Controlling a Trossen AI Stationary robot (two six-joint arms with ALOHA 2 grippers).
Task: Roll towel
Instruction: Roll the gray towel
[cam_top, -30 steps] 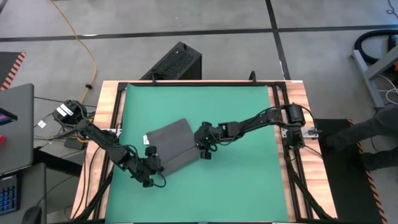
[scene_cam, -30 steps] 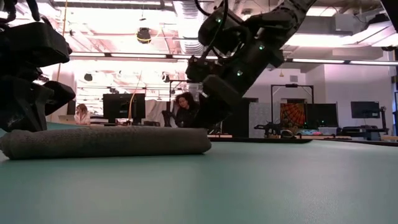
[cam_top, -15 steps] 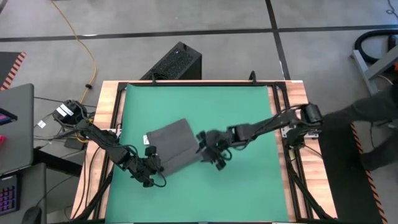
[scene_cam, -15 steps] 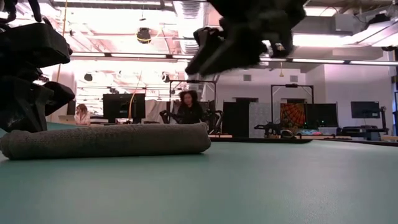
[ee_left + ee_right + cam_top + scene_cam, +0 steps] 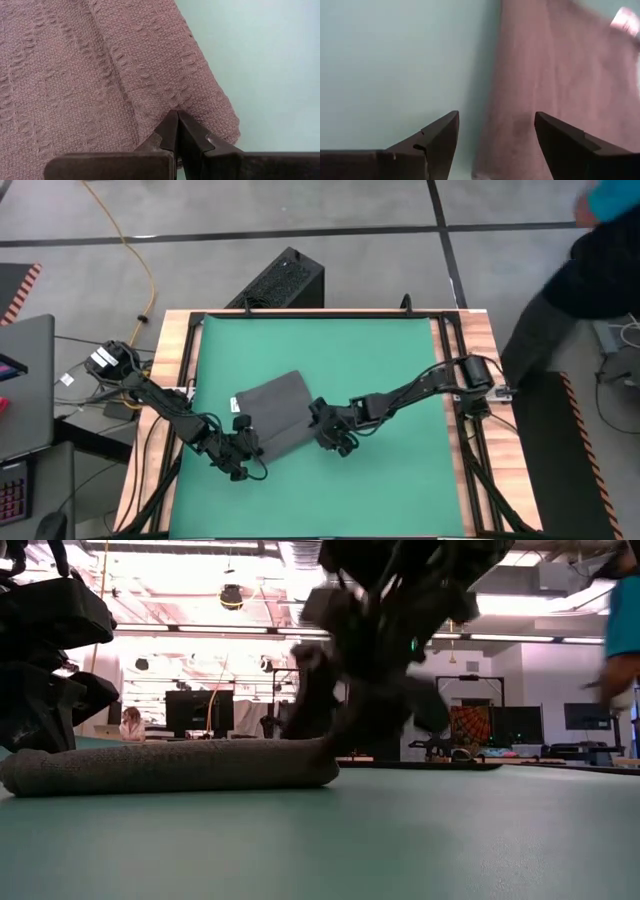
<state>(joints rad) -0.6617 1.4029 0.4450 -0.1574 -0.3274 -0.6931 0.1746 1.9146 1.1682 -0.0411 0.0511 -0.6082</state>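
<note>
One towel (image 5: 275,415), dark grey and folded flat, lies left of centre on the single green mat (image 5: 390,360) in the high view. Two grippers work at it. The left gripper (image 5: 245,450) sits at the towel's lower left corner, its fingers (image 5: 175,135) pinched together on the cloth's edge. The right gripper (image 5: 330,430) is at the towel's lower right edge, fingers (image 5: 440,137) spread wide with that edge between them. One person (image 5: 585,270) shows at upper right.
</note>
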